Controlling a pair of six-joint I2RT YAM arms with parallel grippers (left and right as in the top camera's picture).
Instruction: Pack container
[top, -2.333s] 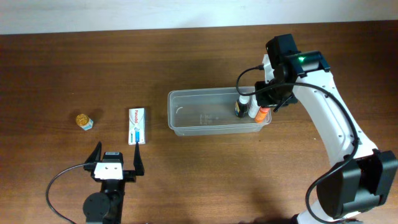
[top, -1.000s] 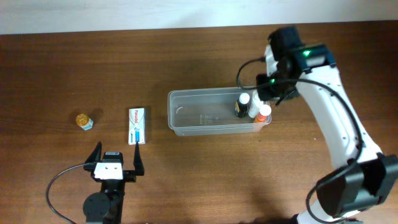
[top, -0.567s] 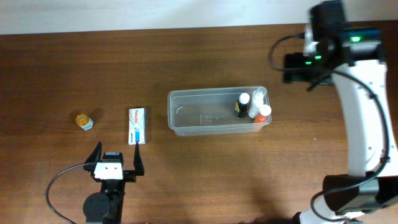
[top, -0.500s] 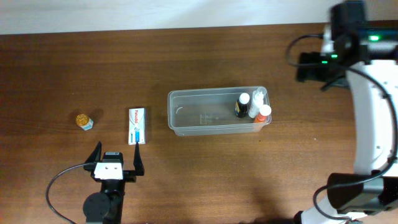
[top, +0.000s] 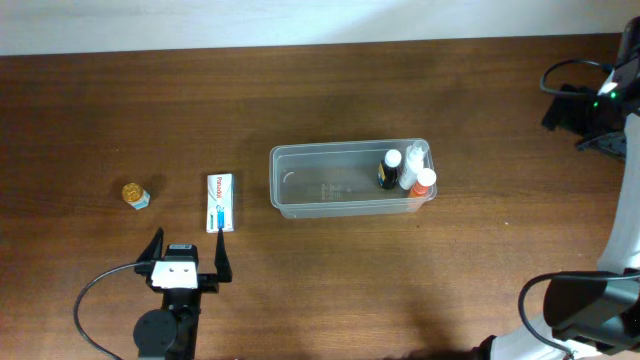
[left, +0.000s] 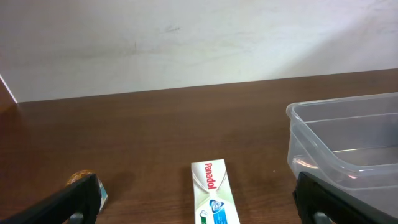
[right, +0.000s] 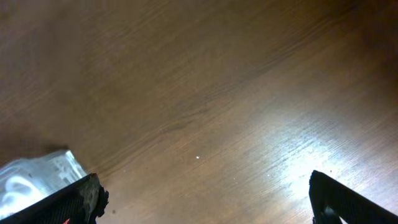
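Observation:
The container (top: 320, 190) is a clear tub at the table's middle. At its right end stand a dark bottle (top: 387, 172), a white bottle (top: 413, 162) and a white-capped orange bottle (top: 425, 183). A white Panadol box (top: 220, 202) lies left of the tub, and a small gold-topped jar (top: 135, 194) sits further left. My left gripper (top: 188, 246) is open just in front of the box (left: 213, 196), holding nothing. My right gripper (top: 575, 115) is open at the far right edge, over bare wood, empty (right: 205, 205). A corner of the container (right: 28, 180) shows at the left of the right wrist view.
The left wrist view shows the container (left: 348, 140) ahead on the right and the jar (left: 84, 182) behind the left finger. A pale wall runs along the table's far edge. Bare wood lies between the tub and my right gripper.
My right gripper opened over the container's right end, rose and swung far right, away from the tub. The three bottles stay inside. The left arm has not moved.

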